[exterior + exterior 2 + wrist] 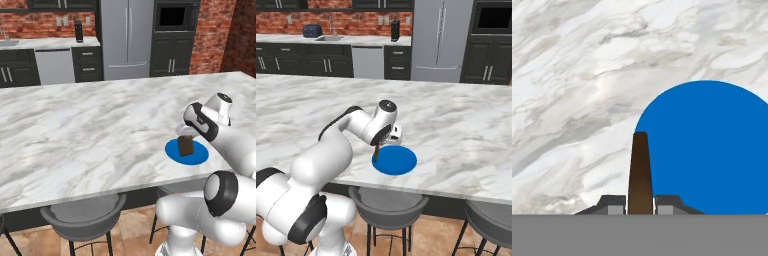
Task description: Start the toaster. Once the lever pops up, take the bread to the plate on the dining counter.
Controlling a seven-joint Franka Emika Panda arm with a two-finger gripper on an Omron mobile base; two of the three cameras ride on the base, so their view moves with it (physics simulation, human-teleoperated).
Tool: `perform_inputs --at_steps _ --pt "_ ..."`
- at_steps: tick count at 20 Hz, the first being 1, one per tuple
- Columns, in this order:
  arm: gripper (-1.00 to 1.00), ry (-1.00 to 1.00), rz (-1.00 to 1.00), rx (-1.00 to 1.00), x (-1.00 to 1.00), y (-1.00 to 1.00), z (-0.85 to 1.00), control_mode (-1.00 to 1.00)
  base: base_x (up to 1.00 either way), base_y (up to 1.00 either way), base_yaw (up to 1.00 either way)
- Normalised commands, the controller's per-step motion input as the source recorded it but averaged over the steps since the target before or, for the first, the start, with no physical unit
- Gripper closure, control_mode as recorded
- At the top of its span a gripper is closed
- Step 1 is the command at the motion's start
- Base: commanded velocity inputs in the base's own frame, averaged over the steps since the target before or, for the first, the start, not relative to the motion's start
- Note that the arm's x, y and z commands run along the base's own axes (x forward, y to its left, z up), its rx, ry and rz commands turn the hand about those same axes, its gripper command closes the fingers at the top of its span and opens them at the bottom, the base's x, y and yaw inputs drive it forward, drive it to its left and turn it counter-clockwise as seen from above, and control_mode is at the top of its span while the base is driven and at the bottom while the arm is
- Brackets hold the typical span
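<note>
My gripper (640, 205) is shut on the bread (640, 172), a dark-brown slice held edge-on between the two fingertips. In the left base view the bread (185, 145) hangs upright under the gripper (185, 133), just over the blue plate (197, 155). In the right base view the bread (376, 151) hangs at the left rim of the plate (396, 160); the hand view also puts it at the edge of the plate (712, 150). The plate lies near the front edge of the dining counter (90, 130). The toaster (312, 31) stands far back on the rear worktop.
Grey stools (85, 215) (388, 202) stand under the counter's front edge. A steel fridge (126, 37), a wall oven (175, 17) and black cabinets line the brick back wall. A dark cylinder (78, 31) stands on the rear worktop.
</note>
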Motion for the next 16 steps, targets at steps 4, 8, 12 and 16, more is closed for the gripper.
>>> perform_inputs --at_steps 4,8,12,16 --pt "1.0 0.0 0.0 0.0 0.21 0.06 0.0 -1.0 0.0 0.0 0.0" --pt "1.0 0.0 0.0 0.0 0.25 0.0 -0.01 -1.0 0.0 0.0 0.0" --pt "1.0 0.0 0.0 0.0 0.22 0.0 -0.06 -1.0 0.0 0.0 0.0" --pt "1.0 0.0 0.0 0.0 0.09 0.0 -0.17 -1.0 0.0 0.0 0.0"
